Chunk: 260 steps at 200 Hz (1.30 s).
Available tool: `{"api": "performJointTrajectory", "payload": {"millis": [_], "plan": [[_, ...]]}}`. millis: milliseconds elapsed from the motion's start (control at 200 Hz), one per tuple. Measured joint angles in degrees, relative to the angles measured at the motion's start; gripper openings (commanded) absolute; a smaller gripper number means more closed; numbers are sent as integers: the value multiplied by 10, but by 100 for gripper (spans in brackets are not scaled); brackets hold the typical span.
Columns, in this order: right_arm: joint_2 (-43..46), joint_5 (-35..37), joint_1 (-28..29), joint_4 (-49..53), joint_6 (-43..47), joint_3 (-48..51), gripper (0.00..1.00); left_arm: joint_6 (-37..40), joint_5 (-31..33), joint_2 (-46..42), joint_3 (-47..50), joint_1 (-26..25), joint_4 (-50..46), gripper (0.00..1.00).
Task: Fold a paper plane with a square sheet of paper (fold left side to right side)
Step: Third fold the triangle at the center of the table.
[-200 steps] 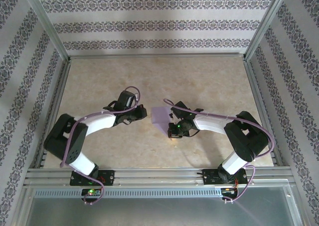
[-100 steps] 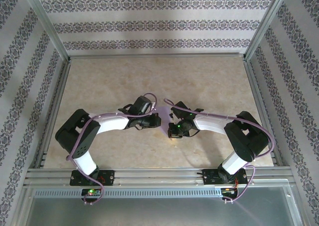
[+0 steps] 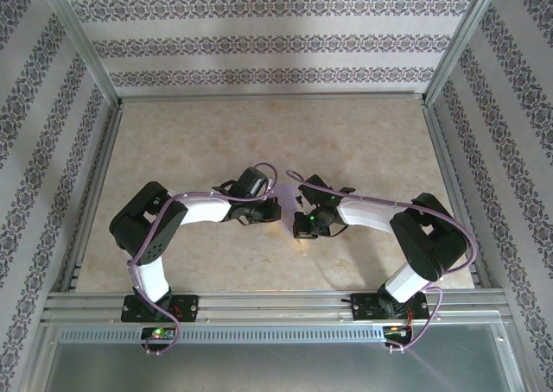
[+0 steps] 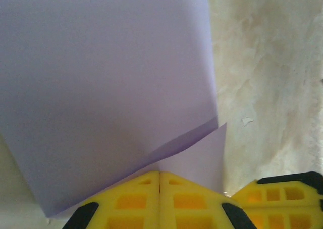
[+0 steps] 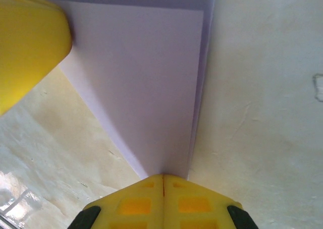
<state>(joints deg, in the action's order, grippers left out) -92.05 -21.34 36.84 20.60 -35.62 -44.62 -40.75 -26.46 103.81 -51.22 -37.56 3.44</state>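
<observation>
Hidden: from the top camera the two wrists cover parts of the paper sheet (image 4: 111,88), so I can't read its outline there.
Cut off: both wrist cameras crop the sheet at the top edge, and I see no whole shape.
Count: one sheet with two layers showing, the lower one peeking out at the right; two arms, two grippers.
Sheet place: middle of the worktop (image 3: 259,133), between the two grippers, well off every edge.
Left gripper (image 4: 159,174): yellow fingers pressed together, pinching the sheet where its layers meet.
Right gripper (image 5: 163,177): fingers closed tight, nipping a corner of the sheet.
Unclear: I can't tell how much of the sheet lies flat.
</observation>
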Motion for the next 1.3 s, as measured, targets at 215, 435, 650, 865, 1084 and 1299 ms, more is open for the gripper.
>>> {"api": "performJointTrajectory", "payload": {"millis": [215, 435, 650, 865, 1084, 1299], "plan": [[14, 3, -4, 15, -3, 0, 0, 0, 9, 6, 0, -2, 2, 5], [39, -6, -3, 5, -20, -9, 0, 0, 10, 6, 0, -3, 2, 4], [9, -12, 0, -25, -31, -32, 0, 0, 11, 7, -3, -3, 0, 3], [-34, -17, 12, -47, -37, -40, 0, 0, 15, 9, -7, -3, -5, 2], [-50, -17, 13, -50, -37, -40, 0, 1, 19, 11, -17, -4, -22, 1], [-43, -20, 11, -71, -46, -22, 0, 3, 25, 12, -20, -7, -27, 1]]}}
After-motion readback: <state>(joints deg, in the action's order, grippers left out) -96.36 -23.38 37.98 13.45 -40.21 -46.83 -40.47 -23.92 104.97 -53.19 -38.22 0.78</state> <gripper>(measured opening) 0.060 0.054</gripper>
